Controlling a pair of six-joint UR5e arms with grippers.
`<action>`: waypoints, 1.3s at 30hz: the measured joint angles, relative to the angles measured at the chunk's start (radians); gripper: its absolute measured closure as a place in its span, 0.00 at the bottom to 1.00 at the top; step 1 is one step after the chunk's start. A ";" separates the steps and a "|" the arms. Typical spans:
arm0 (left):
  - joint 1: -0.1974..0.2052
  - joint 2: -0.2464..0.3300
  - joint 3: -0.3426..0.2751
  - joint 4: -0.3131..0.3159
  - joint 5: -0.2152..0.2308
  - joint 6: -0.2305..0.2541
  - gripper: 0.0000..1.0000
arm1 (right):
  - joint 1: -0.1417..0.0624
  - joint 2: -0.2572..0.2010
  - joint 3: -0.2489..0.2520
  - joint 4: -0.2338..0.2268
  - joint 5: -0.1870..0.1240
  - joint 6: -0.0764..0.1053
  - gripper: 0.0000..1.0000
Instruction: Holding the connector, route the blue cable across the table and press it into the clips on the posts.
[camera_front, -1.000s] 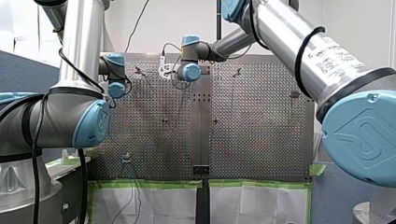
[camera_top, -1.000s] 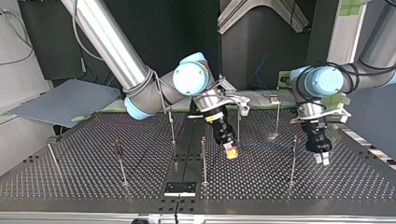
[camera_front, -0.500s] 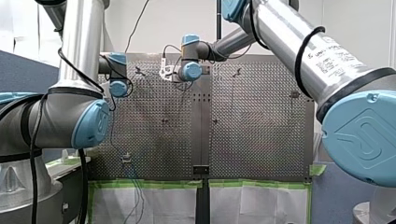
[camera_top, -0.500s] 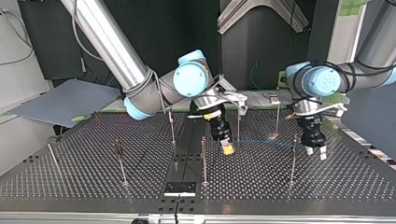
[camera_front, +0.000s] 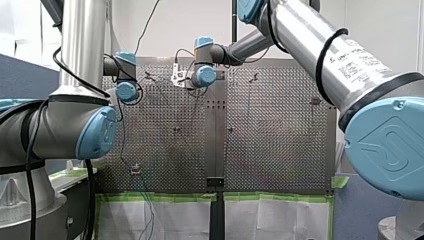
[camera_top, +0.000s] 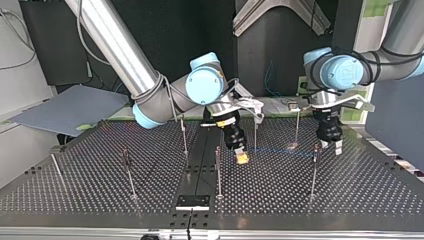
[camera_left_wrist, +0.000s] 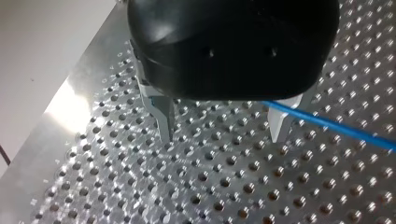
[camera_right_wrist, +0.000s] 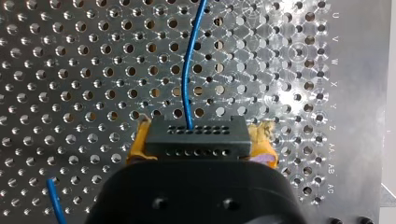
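Your right gripper (camera_right_wrist: 201, 142) clamps the connector (camera_right_wrist: 198, 133); the blue cable (camera_right_wrist: 187, 70) runs from it straight toward your left gripper (camera_left_wrist: 223, 133). That one stands wide open beside the cable.

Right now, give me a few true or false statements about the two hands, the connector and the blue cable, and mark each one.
1. The black connector is clamped in my right hand. True.
2. The blue cable comes out of the connector's front face. True.
3. The cable is clamped in my left hand. False: its fingers stand apart, and the cable runs past one of them.
4. The connector lies loose on the perforated table. False: my right hand's yellow pads hold it.
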 joint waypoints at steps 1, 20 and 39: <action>-0.002 0.008 -0.006 -0.006 0.000 0.000 0.00 | 0.000 0.000 0.000 0.001 0.000 0.000 1.00; -0.036 0.168 -0.072 -0.052 0.007 -0.012 0.00 | 0.000 0.000 -0.001 0.010 0.000 0.000 1.00; -0.080 0.271 -0.073 -0.204 0.007 0.075 0.00 | 0.000 0.000 -0.001 0.013 0.000 0.002 1.00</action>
